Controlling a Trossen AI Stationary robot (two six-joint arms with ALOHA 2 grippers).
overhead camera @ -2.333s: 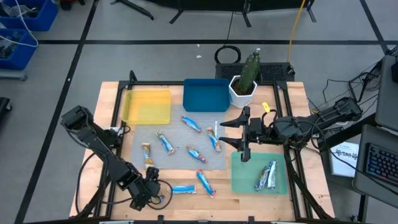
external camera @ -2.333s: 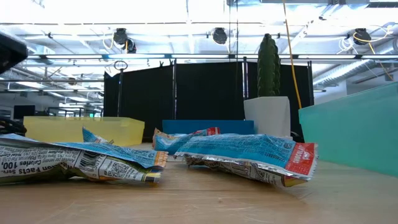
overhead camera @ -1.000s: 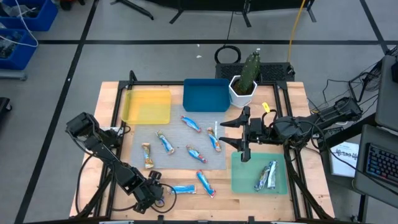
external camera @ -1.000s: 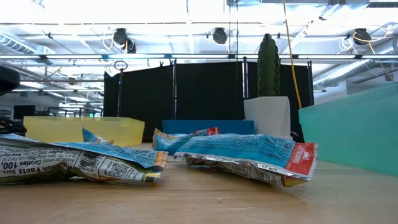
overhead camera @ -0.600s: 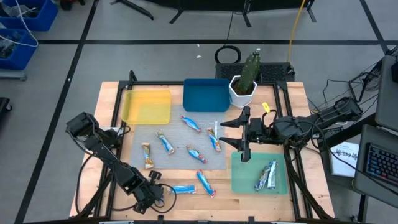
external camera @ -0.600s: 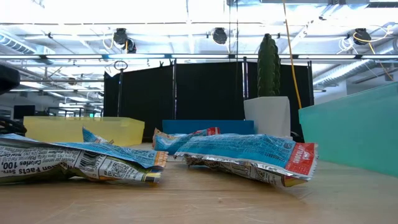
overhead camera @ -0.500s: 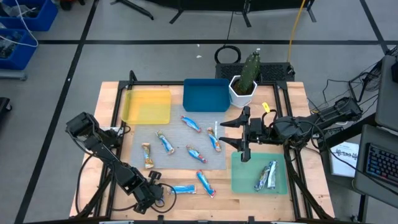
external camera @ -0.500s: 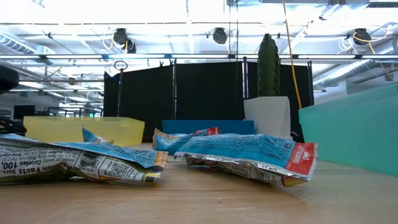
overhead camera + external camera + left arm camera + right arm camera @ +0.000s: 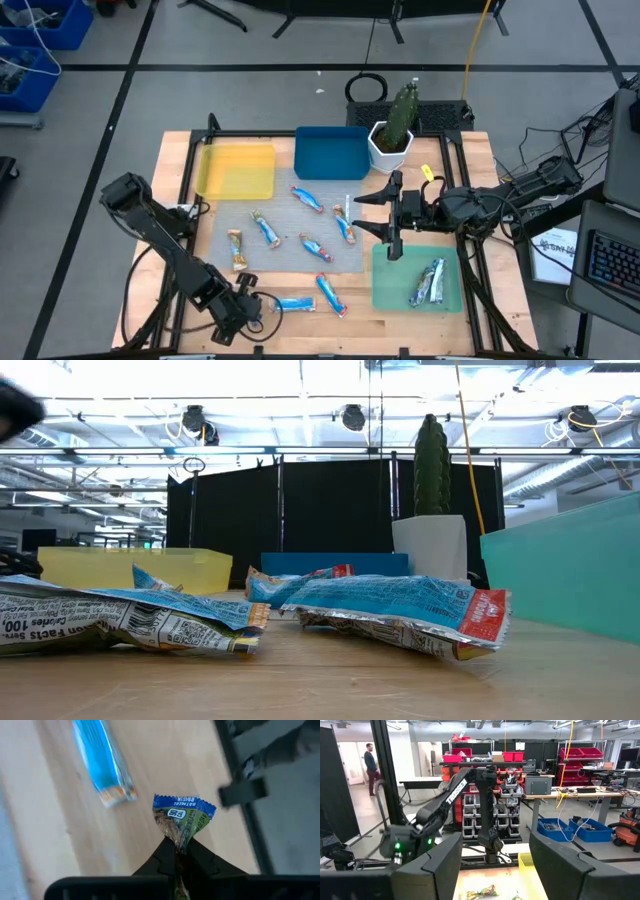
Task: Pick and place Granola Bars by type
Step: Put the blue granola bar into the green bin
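— Near the table's front left corner, what is the left gripper (image 9: 176, 854) doing?

— I am pinching a green-and-blue oatmeal raisin granola bar (image 9: 183, 820) between closed fingers, beside a shiny blue wrapped bar (image 9: 102, 765).

— And the right gripper (image 9: 392, 215)?

— Waiting partly open above the flat green tray (image 9: 395, 290). I am thinking: lift straight, keep the grip on the wrapper's crimp.
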